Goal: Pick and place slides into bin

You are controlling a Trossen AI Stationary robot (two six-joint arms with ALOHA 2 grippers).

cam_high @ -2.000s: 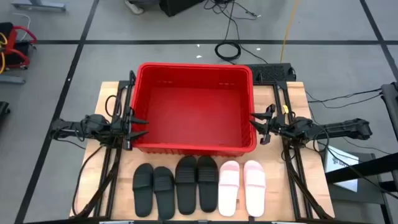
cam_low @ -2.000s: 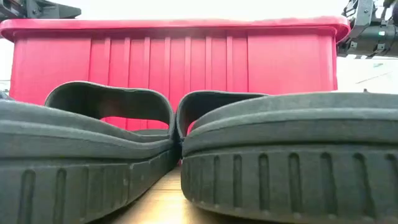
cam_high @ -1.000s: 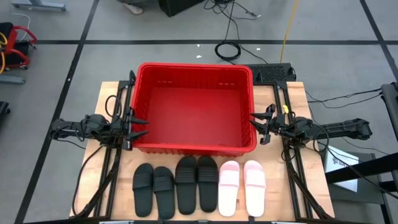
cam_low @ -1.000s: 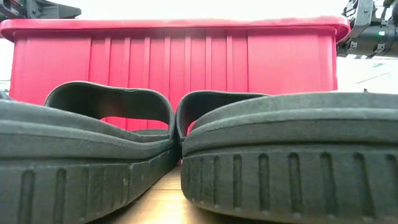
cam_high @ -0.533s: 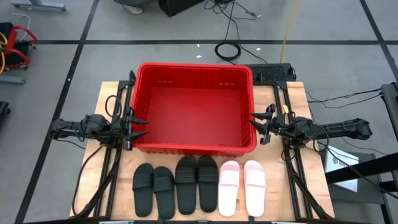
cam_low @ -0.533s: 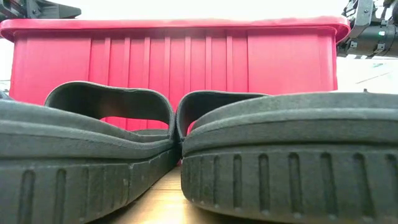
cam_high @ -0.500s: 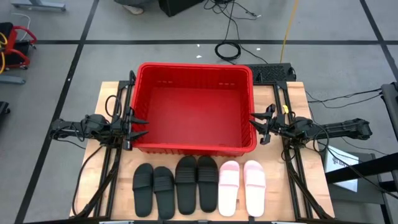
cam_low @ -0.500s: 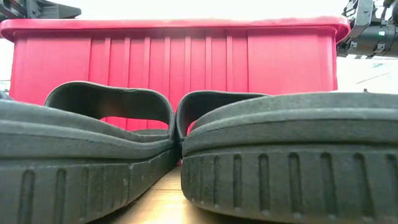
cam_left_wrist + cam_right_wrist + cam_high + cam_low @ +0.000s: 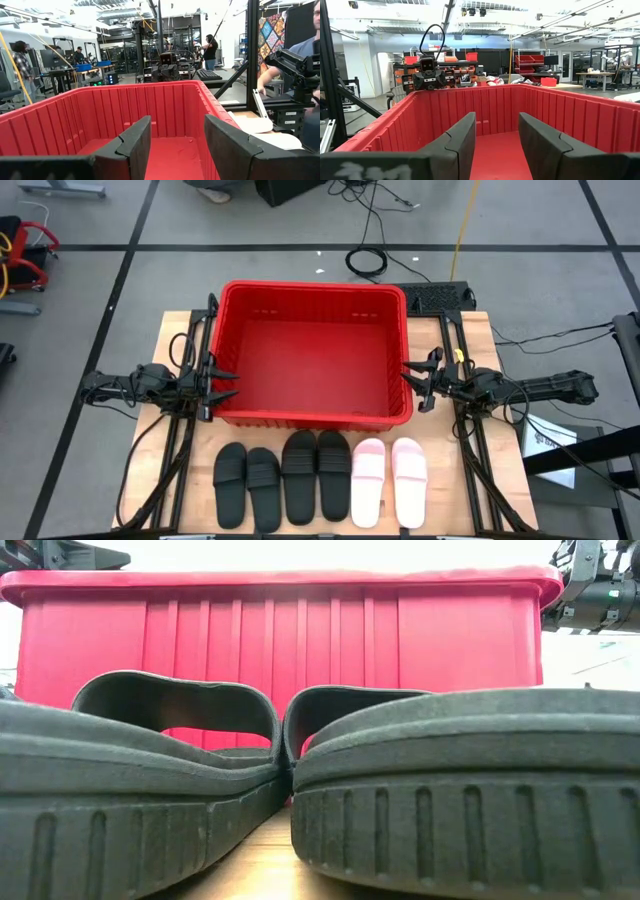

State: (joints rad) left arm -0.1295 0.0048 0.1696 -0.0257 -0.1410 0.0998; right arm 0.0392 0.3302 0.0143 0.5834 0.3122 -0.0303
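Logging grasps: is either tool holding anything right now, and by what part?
Nothing is held. The left tool and right tool are both open at the bin's sides; all six slides lie on the table.

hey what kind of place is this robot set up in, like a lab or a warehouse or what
Most likely a robotics lab or workshop. Past the red bin, the wrist views show an open hall with shelving that holds red storage boxes, workbenches and people standing. From above, cables trail across a grey floor marked with black lines.
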